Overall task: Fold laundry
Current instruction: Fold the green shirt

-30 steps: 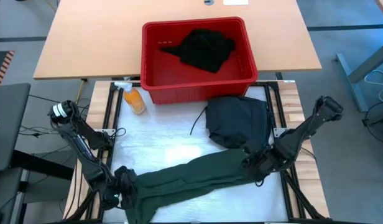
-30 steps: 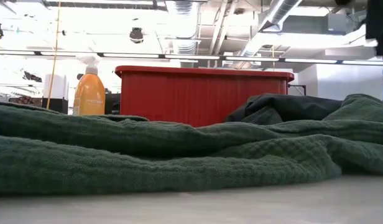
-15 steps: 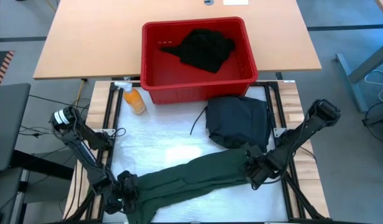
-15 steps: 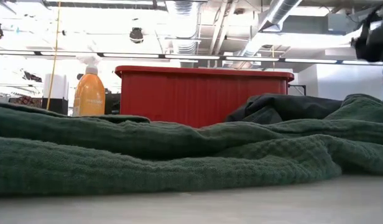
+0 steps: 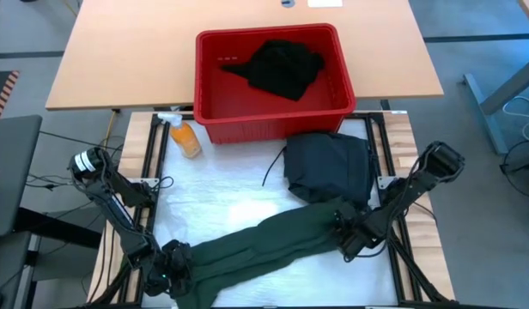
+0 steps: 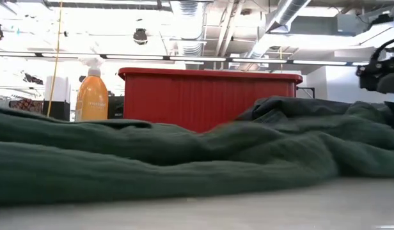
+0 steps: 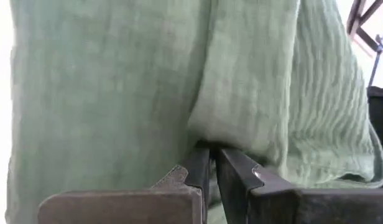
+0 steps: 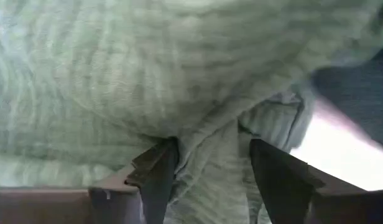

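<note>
A long dark green garment (image 5: 264, 240) lies slantwise on the white table top, from the near left to the right; it fills the foreground of the low view (image 6: 152, 160). My left gripper (image 5: 173, 264) is shut on its near left end. My right gripper (image 5: 346, 233) stands open and low over its right end, with a ridge of cloth between the fingers (image 8: 207, 155). A dark, near-black garment (image 5: 329, 167) lies bundled on the table just beyond the green one's right end. My left gripper (image 7: 211, 152) pinches a fold of the green cloth (image 7: 207, 134) at the garment's left end between its two fingers, slanting down from the near left. The cloth lies slack on the table. My right gripper comes from above, pointing steeply down. Its open fingertips (image 8: 157, 168) sink into the green cloth at its right end, on either side of a bunched ridge (image 8: 210, 143). The cloth rests on the table.
A red plastic basket (image 5: 273, 124) with a black garment (image 5: 282, 69) inside stands at the far edge, also in the low view (image 6: 203, 96). An orange spray bottle (image 5: 185, 137) stands to its left. A bare white surface lies between the bottle and the green garment.
My right gripper has come down from well above the table onto the green garment's right end, tipping more steeply down and staying open. The cloth's right part has shifted and bunched under it; in the low view its near fold has flattened.
</note>
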